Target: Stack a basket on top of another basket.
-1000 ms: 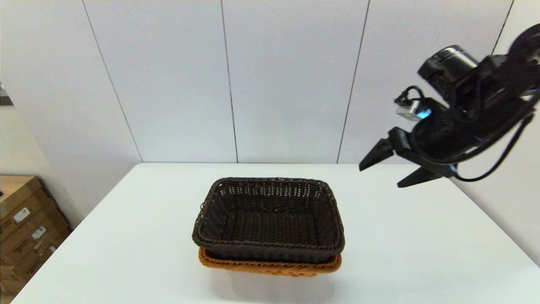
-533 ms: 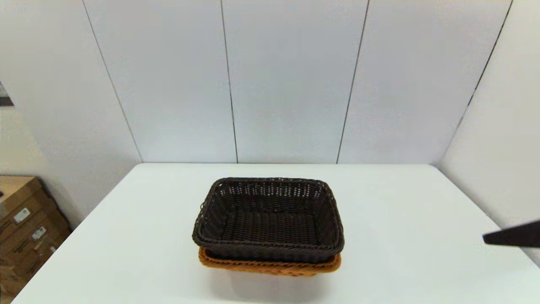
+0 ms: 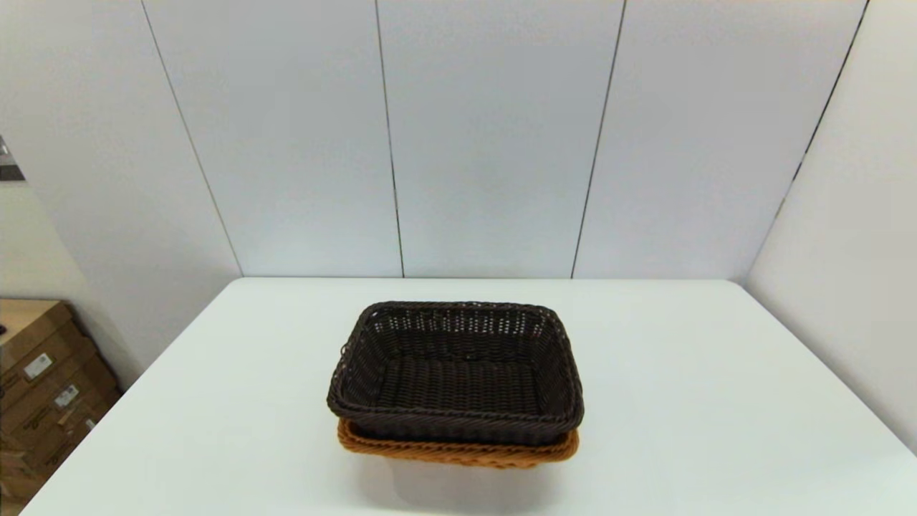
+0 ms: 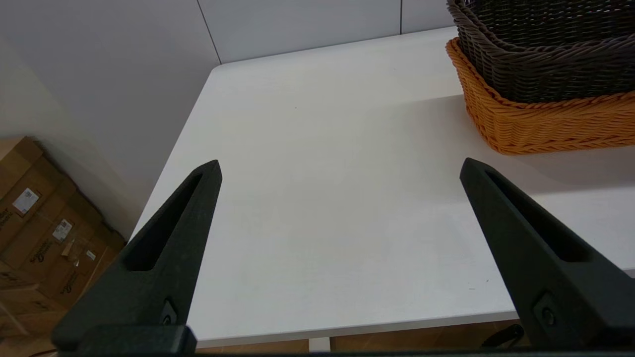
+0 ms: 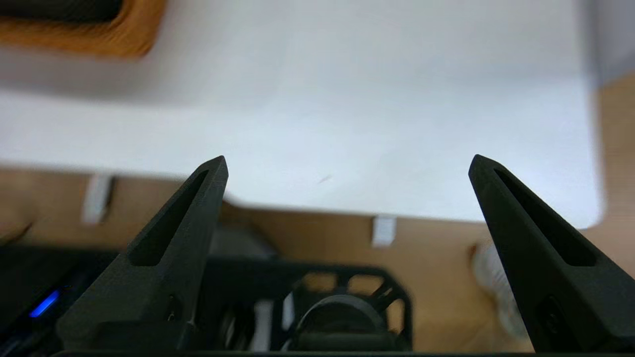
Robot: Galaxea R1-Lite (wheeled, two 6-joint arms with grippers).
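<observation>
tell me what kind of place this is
Probably a robot lab or test room rather than a home: a bare white table set against plain panelled walls, cardboard boxes stacked on the floor beside it, and only two nested baskets, dark in orange, as props.

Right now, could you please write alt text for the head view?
A dark brown rectangular wicker basket sits nested in an orange-tan wicker basket near the middle of a white table. No robot arm shows; cardboard boxes stand beside the table.
</observation>
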